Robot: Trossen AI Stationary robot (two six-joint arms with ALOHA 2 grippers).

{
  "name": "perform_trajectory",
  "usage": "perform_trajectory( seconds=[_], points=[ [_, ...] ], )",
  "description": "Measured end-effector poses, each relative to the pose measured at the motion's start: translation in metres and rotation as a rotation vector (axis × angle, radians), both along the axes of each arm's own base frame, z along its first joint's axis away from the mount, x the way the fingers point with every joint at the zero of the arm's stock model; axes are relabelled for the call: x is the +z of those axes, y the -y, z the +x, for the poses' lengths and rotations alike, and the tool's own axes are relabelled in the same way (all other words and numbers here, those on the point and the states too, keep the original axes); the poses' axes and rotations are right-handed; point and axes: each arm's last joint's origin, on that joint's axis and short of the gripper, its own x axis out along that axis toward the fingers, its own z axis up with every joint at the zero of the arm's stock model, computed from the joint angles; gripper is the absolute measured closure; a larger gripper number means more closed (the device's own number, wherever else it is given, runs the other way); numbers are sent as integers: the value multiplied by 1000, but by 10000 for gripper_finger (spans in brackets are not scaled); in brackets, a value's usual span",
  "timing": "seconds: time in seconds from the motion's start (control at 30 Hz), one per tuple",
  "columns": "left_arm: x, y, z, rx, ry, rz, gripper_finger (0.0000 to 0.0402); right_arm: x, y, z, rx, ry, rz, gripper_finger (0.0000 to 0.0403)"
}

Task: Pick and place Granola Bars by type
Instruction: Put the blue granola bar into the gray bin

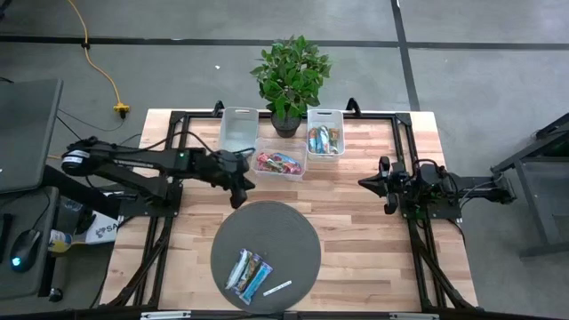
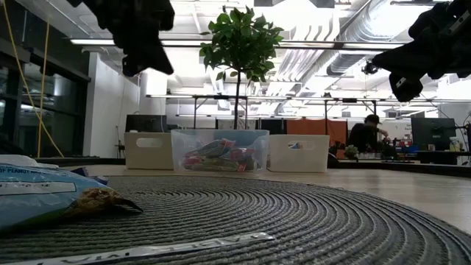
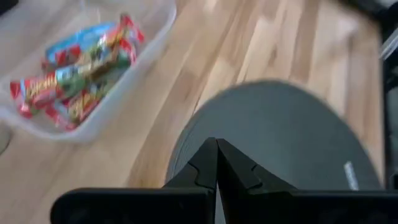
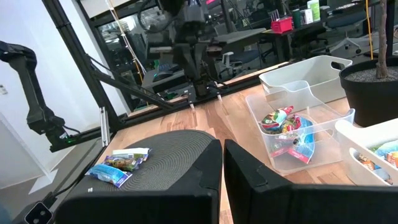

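Note:
Three granola bars in whitish-blue, dark brown and blue wrappers (image 1: 249, 272) lie flat, side by side, on the near part of a round grey mat (image 1: 289, 233); they also show in the low view (image 2: 40, 197) and the right wrist view (image 4: 117, 167). A clear bin (image 1: 278, 164) holds red/pink bars (image 3: 74, 84). A white bin (image 1: 324, 141) holds tan-orange and blue bars. My left gripper (image 1: 238, 197) hangs shut and empty over the mat's far edge (image 3: 216, 163), between the mat and the clear bin. My right gripper (image 1: 366, 184) waits, shut and empty, above the table's right side (image 4: 222, 152).
An empty white bin (image 1: 238, 129) stands left of the clear one, and a potted plant (image 1: 289, 80) stands behind the bins at the far edge. A thin white strip label (image 1: 277, 289) lies on the mat near the bars. Bare wood lies between the mat and my right gripper.

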Motion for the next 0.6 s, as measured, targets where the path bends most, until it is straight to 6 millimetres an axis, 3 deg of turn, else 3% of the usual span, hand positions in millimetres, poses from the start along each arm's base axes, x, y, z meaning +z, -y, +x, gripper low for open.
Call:
perform_trajectory(
  seconds=[0.2, 0.6],
  points=[
    [-3, 21, 5, -75, -115, -20, 401, 0, 0, 0, 0, 0, 0, 402],
    [-40, 65, 18, -99, -327, -188, 401, 0, 0, 0, 0, 0, 0, 402]
  ],
)
